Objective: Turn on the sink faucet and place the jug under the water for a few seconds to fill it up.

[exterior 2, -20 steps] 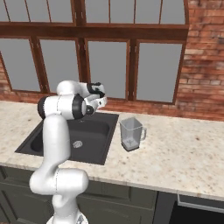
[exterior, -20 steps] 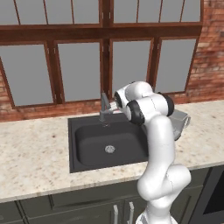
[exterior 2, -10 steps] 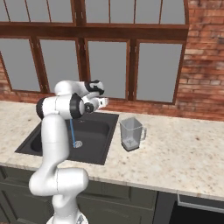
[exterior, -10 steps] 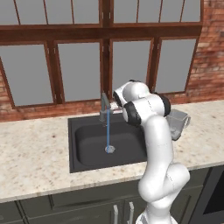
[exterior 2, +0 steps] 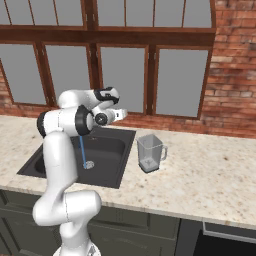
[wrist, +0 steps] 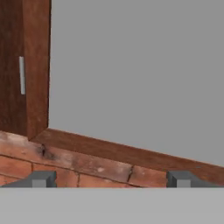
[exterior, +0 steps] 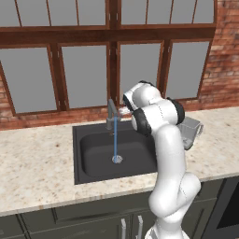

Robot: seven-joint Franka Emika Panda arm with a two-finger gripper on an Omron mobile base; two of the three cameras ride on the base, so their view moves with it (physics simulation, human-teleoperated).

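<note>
**Tap running, jug waits on the counter**

A thin, straight blue stream of water [exterior: 115,139] falls from the grey sink faucet [exterior: 112,115] onto the round silver drain [exterior: 116,159] of the matte black sink [exterior: 88,150]. The faucet stands at the basin's back edge, an upright post with a short angled spout; its side lever is too small to make out in either base view.

The jug [exterior 2: 149,153] stands upright on the counter just to the right of the sink, apart from the basin rim. It is clear and colourless, tapering to a narrower grey base, with its handle turned away from the sink. From the left base view it is partly hidden behind the white arm.

The gripper [wrist: 110,179] is released, its two dark fingertips [wrist: 40,179] spread wide with nothing between them, facing the brick sill and a grey window pane. In the right base view it sits above the back of the sink.

The counter [exterior 2: 215,172] is speckled beige stone over dark green cabinets [exterior: 65,218]. Behind it, dark wood-framed windows [exterior: 88,70] are set in a red brick wall [exterior 2: 232,75].
</note>
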